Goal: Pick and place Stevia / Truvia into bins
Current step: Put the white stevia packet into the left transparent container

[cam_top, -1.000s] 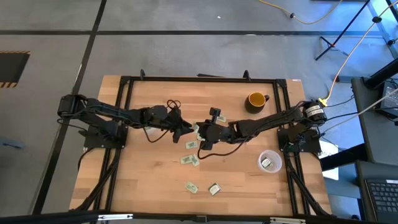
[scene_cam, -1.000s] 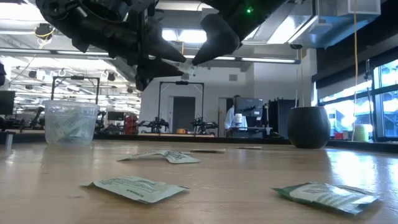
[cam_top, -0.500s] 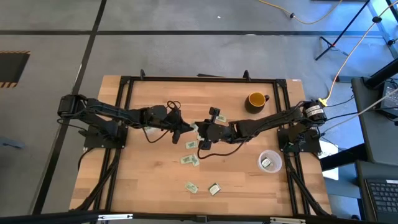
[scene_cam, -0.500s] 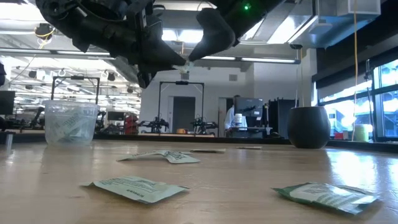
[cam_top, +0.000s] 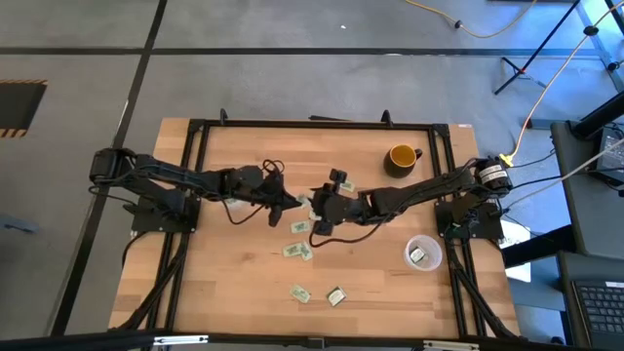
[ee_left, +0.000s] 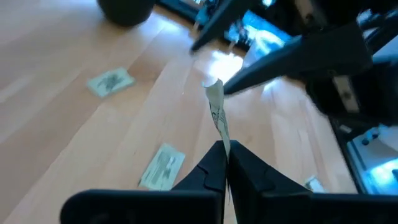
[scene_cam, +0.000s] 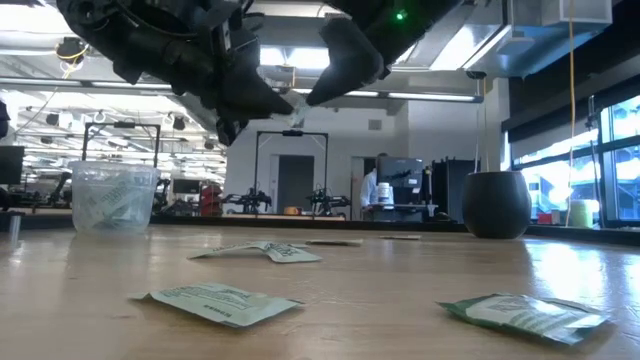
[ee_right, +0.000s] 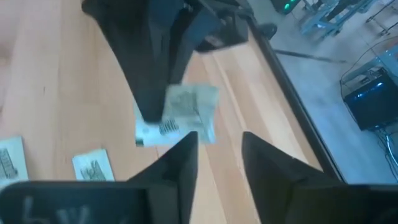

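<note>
Wooden desk (cam_top: 234, 283) inside a black frame, grey floor around it, a lit workshop room beyond in the low view. Left gripper (cam_top: 295, 202) raised above the desk's middle, fingers pinched shut on one Stevia packet (ee_left: 217, 112), which stands on edge between the tips in the left wrist view. Right gripper (cam_top: 317, 204) just beside it, tip to tip, fingers parted with that same packet right in front of the gap in the right wrist view; whether those fingers touch the paper cannot be told. Both grippers well clear of the desk surface in the low view, the held packet a small pale scrap between them. Loose packets (cam_top: 298, 252) flat on the desk just near of the grippers, two more (cam_top: 299, 292) nearer the front edge, another close under the grippers. Right bin (cam_top: 423, 253) at the right side of the desk near the right arm's base, with packets inside. Left bin (scene_cam: 114, 196) seen in the low view at left, also holding packets; in the high view mostly hidden under the left arm. Black mug with a yellow-orange inside (cam_top: 401, 156) at the far right of the desk, apart from everything else.
</note>
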Tool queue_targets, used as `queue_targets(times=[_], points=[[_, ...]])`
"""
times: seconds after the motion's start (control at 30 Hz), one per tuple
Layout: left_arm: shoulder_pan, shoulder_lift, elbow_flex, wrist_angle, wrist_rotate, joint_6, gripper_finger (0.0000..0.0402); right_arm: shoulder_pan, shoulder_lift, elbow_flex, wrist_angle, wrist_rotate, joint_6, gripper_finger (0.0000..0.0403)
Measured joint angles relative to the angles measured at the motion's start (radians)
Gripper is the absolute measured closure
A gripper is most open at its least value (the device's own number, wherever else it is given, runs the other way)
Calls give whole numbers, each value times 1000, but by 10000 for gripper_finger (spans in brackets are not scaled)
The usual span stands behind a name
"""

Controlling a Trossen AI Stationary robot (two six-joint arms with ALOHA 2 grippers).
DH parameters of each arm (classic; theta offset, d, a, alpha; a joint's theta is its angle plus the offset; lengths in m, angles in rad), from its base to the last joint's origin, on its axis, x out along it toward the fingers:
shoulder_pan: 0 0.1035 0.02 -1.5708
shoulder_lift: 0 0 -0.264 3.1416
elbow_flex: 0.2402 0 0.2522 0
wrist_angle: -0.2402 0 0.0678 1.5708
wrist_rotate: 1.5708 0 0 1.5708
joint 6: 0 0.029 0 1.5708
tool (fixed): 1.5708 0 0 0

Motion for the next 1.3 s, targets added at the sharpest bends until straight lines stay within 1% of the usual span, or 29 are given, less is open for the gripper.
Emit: queue_targets(times=[0.1,0.2,0.43,0.5,0.6,0.7,0.8,0.9,1.0,1.1,1.2,1.3], points=[[8,-29,0,-68,0,-6,398,0,0,0,-50,-1,12,250],[28,-91,0,-190,0,-7,397,-3,0,0,-115,-10,55,243],[89,-316,0,-539,-24,-8,397,-62,0,0,-273,-149,168,242],[100,-377,1,-633,-50,-8,397,-85,0,0,-318,-168,192,242],[106,-452,2,-778,-115,-43,398,-124,0,0,-396,-186,234,242],[108,-507,17,-930,-161,-86,397,-167,0,0,-470,-256,259,242],[108,-528,61,-1073,-206,-117,398,-206,0,0,-501,-319,259,242],[108,-527,100,-1187,-229,-140,397,-237,0,0,-499,-325,249,242],[108,-520,119,-1262,-223,-149,398,-260,0,0,-498,-325,228,242],[108,-505,120,-1332,-208,-189,398,-279,0,0,-499,-325,228,242],[108,-474,120,-1412,-230,-227,398,-297,0,0,-502,-326,233,242],[108,-431,120,-1434,-240,-247,397,-317,1,0,-504,-326,258,242]])
